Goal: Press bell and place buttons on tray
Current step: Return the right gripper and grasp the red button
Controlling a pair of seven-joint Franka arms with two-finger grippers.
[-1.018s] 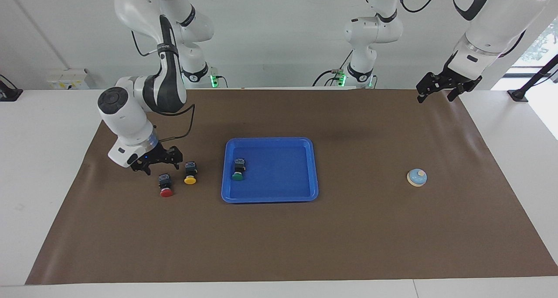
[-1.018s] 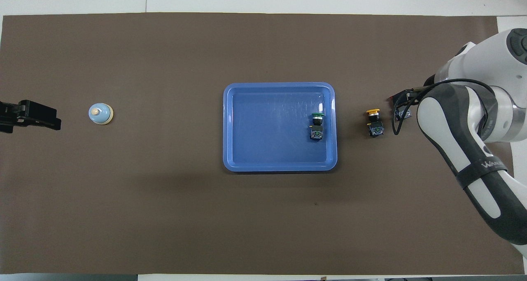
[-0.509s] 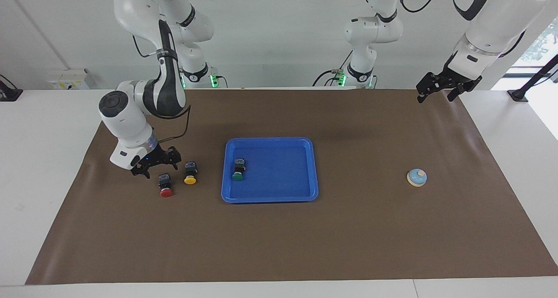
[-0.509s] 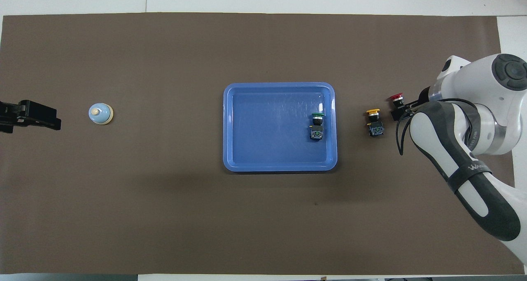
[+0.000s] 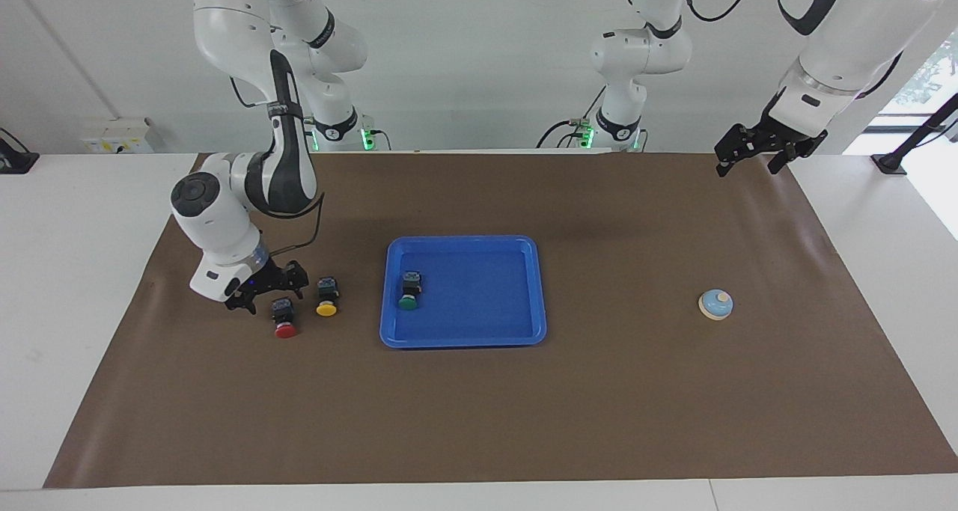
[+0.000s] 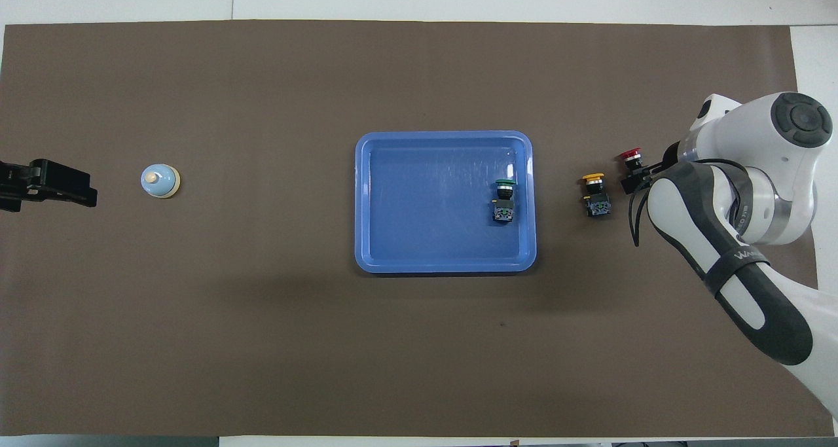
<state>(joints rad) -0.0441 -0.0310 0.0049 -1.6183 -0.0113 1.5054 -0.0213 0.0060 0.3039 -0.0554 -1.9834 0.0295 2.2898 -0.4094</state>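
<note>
Button-gathering under way: right gripper [image 5: 266, 292], fingers apart, hangs low at the red button's [image 5: 285, 320] eleven o'clock in the facing view, poised for closing; yellow button [image 5: 326, 299] waits beside; green button [image 5: 409, 292] lies in the blue tray [image 5: 464, 339]; left gripper [image 5: 754, 152] waits open, above the mat's short edge, bell [image 5: 715, 304] untouched

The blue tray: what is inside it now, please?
Inside the tray lies only the green button, on its side near the rim toward the right arm's end. The rest of its floor is bare and nothing covers it. The yellow button and red button are outside it.
</note>
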